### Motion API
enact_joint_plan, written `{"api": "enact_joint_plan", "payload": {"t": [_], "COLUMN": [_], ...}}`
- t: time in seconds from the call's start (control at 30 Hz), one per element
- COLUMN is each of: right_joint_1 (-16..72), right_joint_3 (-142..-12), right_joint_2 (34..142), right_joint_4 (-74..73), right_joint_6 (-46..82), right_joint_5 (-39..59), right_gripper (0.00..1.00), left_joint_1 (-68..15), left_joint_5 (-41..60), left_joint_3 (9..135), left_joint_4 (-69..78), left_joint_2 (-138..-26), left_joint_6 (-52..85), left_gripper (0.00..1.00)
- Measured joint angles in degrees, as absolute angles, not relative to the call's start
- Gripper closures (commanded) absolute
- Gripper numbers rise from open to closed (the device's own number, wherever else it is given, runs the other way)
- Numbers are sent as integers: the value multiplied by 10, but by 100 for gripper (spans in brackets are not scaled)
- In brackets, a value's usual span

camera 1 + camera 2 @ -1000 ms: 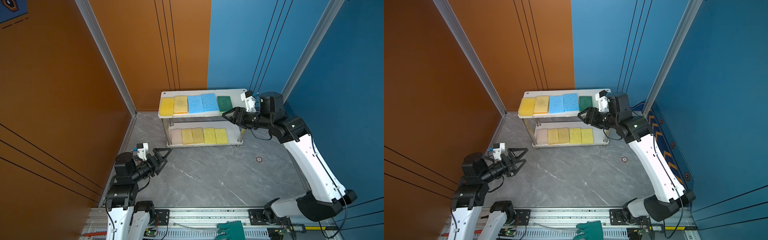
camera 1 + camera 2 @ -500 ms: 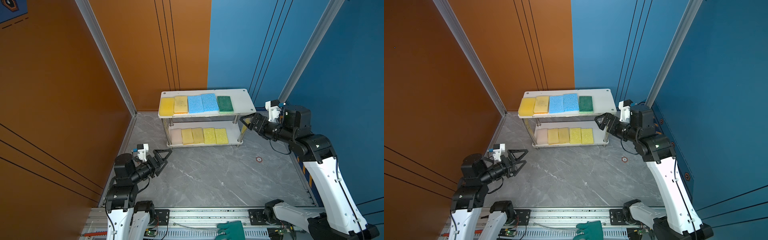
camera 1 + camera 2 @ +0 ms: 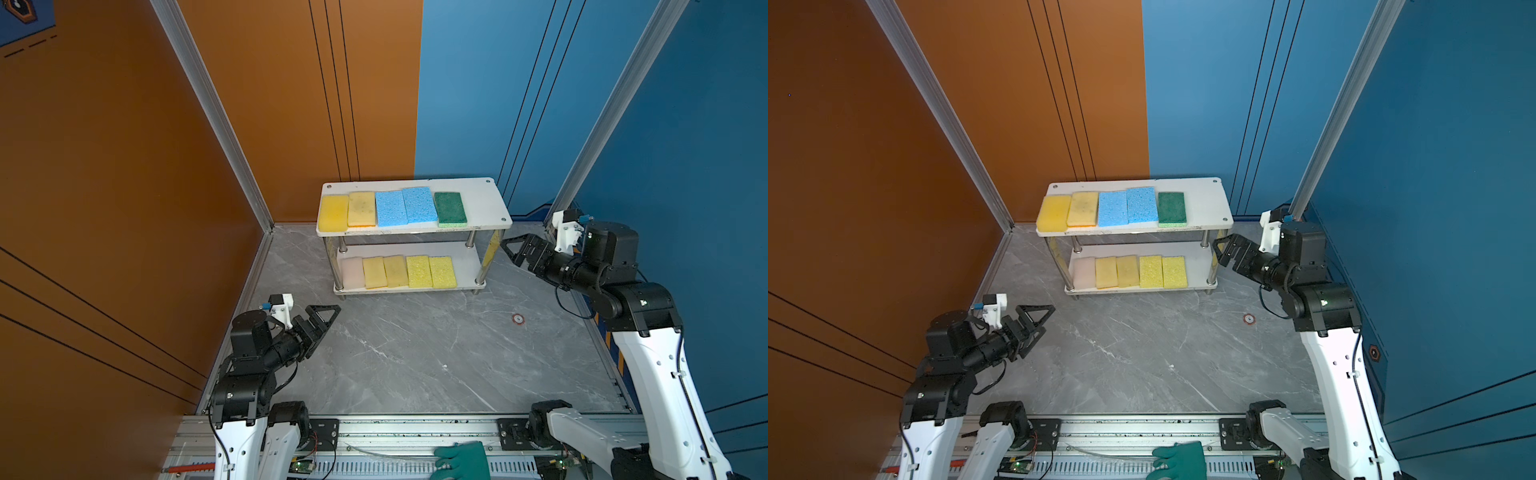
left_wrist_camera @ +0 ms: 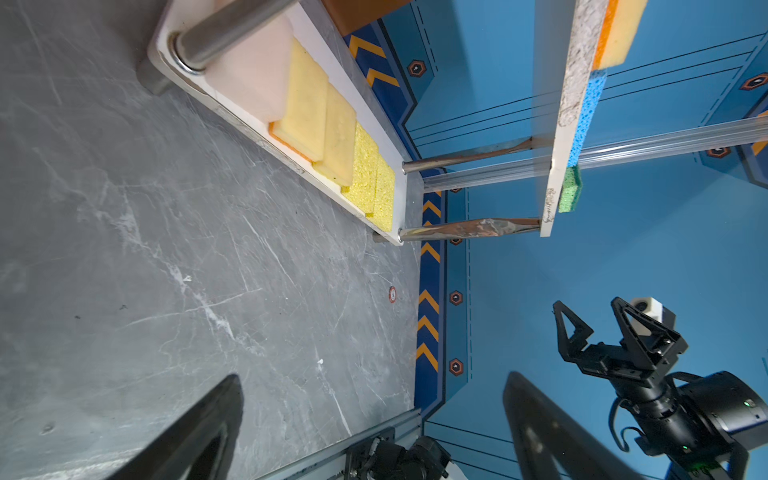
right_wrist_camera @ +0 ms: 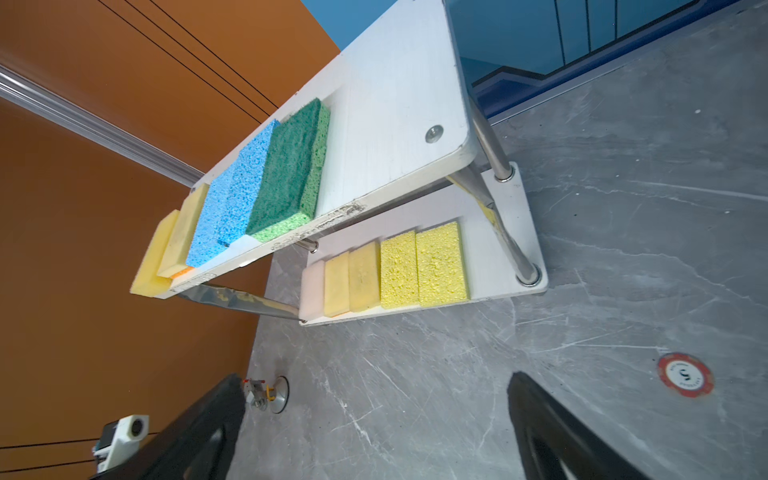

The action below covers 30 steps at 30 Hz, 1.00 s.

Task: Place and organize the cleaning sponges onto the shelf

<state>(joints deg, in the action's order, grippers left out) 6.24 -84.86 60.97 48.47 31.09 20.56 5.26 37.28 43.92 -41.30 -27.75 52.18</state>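
Sponges (image 3: 390,208) lay flat, edge to edge, on the white two-tier shelf (image 3: 484,203): two yellow, two porous blue and one scrubby green rectangle on top; one smooth pink and four yellow below. Both the left gripper (image 3: 322,322) and the right gripper (image 3: 512,251) hung spread, empty.

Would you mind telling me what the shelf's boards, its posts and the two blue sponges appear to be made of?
Shelf boards: likely white-laminated chipboard with a matte face; the left wrist view shows a speckled raw edge. Posts: polished metal, probably chromed steel, with mirror-like reflections. Blue sponges: seemingly cellulose foam, given their open, irregular pores.
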Motion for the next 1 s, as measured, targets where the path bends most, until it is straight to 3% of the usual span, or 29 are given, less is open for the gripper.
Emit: {"api": "enact_joint_plan", "payload": {"t": [0.27, 0.5, 1.0], "right_joint_1": [28, 9, 3], "right_joint_3": [-766, -623, -498], "right_joint_2": [580, 507, 475], "right_joint_4": [474, 373, 225], "right_joint_6": [216, 192, 175], "right_joint_5": [171, 156, 102], "right_gripper": [0, 0, 0], "left_joint_1": [53, 53, 53], "left_joint_5": [244, 155, 69], "left_joint_3": [439, 432, 368], "left_joint_4": [-433, -434, -424], "left_joint_2": [-260, -238, -227], "left_joint_6": [458, 385, 318], "left_gripper": [2, 2, 2]}}
